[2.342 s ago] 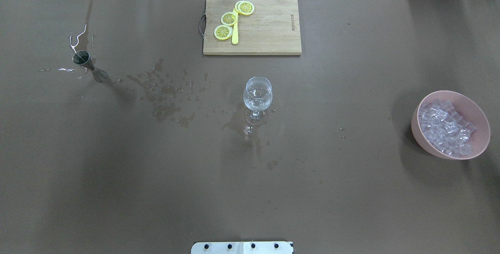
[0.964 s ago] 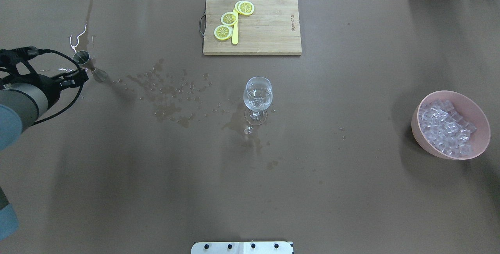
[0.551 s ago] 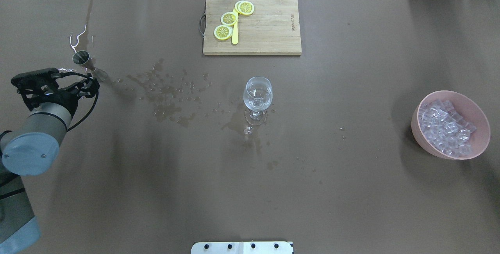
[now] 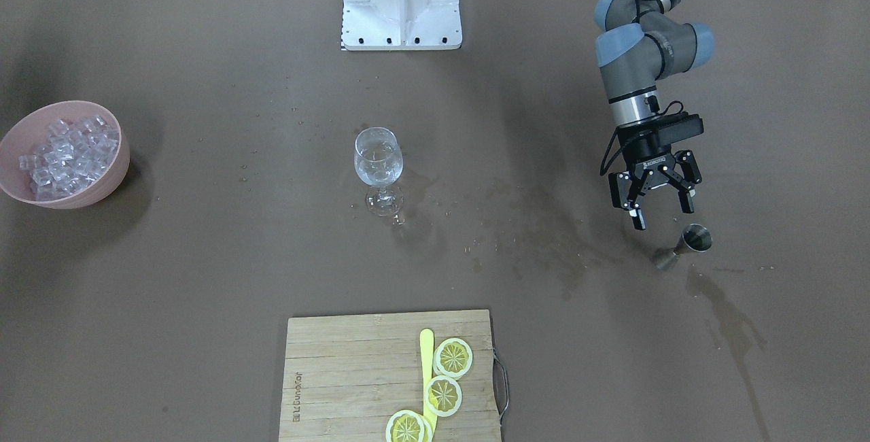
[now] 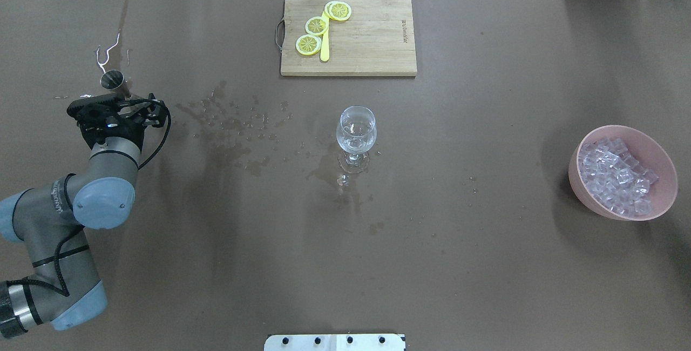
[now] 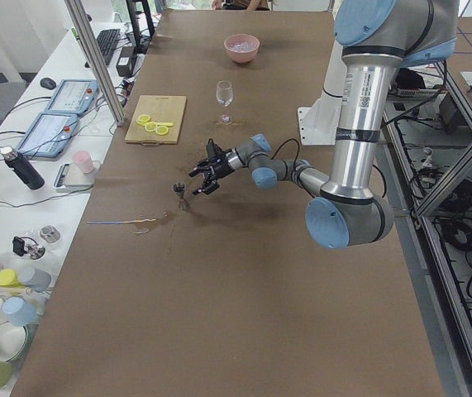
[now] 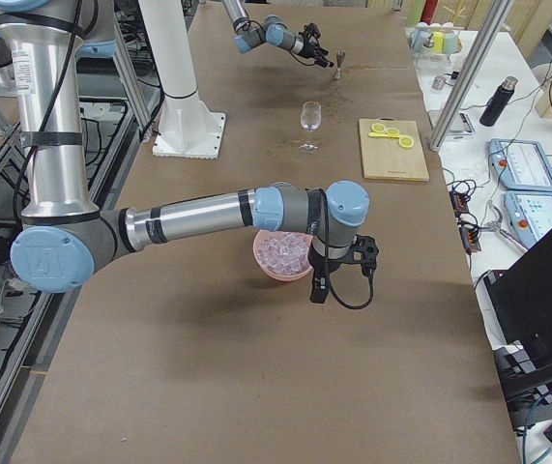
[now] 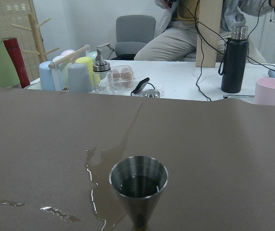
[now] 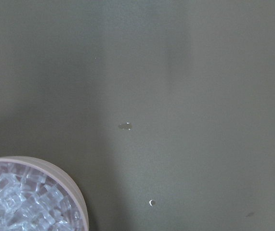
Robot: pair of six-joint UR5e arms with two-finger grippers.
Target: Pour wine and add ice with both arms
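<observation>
A steel jigger stands at the table's left; the left wrist view shows a little clear wine inside it. My left gripper is open and empty, hovering just short of the jigger on the robot's side. A wine glass stands upright mid-table. A pink bowl heaped with ice cubes sits at the right. My right arm's wrist hangs beside the bowl; its gripper shows only from the side and is open.
A wooden cutting board with lemon slices and a yellow knife lies at the far middle. Brownish wet stains spread between jigger and glass. A spilled streak lies behind the jigger. The white post base stands near the robot.
My left arm has come in from the left edge and moved right and forward, bringing its open gripper up close to the jigger. Glass, bowl and board have not moved.
</observation>
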